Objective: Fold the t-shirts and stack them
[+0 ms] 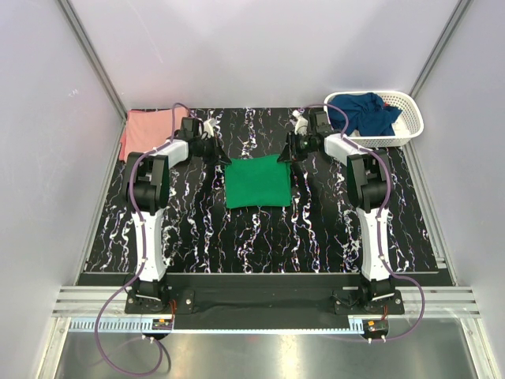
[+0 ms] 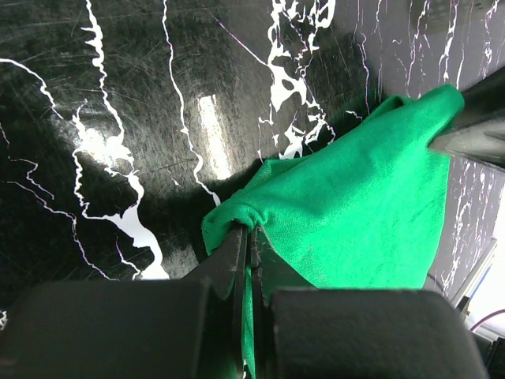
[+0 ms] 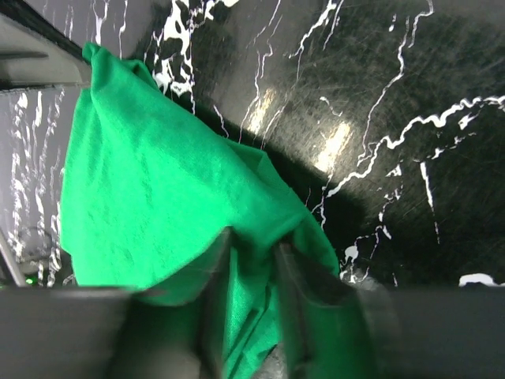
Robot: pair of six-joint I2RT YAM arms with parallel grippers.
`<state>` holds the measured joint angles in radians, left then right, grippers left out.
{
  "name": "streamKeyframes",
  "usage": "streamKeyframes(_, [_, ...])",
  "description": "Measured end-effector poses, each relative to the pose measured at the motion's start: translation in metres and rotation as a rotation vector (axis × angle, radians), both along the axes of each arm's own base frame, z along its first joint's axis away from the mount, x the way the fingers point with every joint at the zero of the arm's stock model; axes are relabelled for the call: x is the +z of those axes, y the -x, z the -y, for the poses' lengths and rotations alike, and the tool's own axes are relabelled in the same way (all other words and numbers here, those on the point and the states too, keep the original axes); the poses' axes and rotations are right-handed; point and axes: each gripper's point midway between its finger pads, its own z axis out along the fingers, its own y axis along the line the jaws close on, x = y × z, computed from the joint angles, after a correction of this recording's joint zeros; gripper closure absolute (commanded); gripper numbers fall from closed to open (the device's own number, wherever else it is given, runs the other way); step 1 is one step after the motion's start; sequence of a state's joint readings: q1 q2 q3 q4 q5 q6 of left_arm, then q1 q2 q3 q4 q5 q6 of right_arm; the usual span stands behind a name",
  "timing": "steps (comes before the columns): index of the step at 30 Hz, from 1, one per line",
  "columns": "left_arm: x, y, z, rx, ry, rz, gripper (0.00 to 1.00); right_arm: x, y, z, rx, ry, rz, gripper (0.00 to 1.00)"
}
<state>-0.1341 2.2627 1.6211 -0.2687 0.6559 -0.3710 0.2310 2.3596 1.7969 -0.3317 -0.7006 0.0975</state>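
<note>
The green t-shirt, soft, light and floppy, lies on the worktop between both hands. The left hand is pinched tight on one far corner. The right hand straddles the other corner, too blurred to tell if it grips. The corners look like the best hold.

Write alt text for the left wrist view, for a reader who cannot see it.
The left gripper's fingers pinch shut on one corner of a bright green t-shirt over a black table veined in white. The shirt's far corner meets the right gripper's dark finger.
</note>
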Motion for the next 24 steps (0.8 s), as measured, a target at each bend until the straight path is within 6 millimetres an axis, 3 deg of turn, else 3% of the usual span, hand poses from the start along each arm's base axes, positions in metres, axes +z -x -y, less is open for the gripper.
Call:
streamKeyframes(1, [0.0,0.0,0.0,0.003,0.002,-0.002,1.0,0.0,-0.001,0.0,-0.001,-0.002,0.001,0.8])
streamKeyframes(7, [-0.001,-0.001,0.001,0.028,0.022,-0.011,1.0,-0.002,-0.002,0.0,-0.022,-0.015,0.008,1.0])
streamKeyframes(14, [0.006,0.003,0.003,0.059,0.053,-0.013,1.0,0.005,0.004,0.004,-0.071,-0.014,-0.016,1.0])
streamKeyframes(18, [0.023,0.002,0.005,0.068,0.078,0.01,1.0,0.023,0.011,0.007,-0.1,-0.016,-0.009,1.0])
streamKeyframes(24, [0.047,-0.008,0.01,0.074,0.116,0.064,1.0,0.04,0.004,0.012,-0.149,-0.003,0.023,1.0])
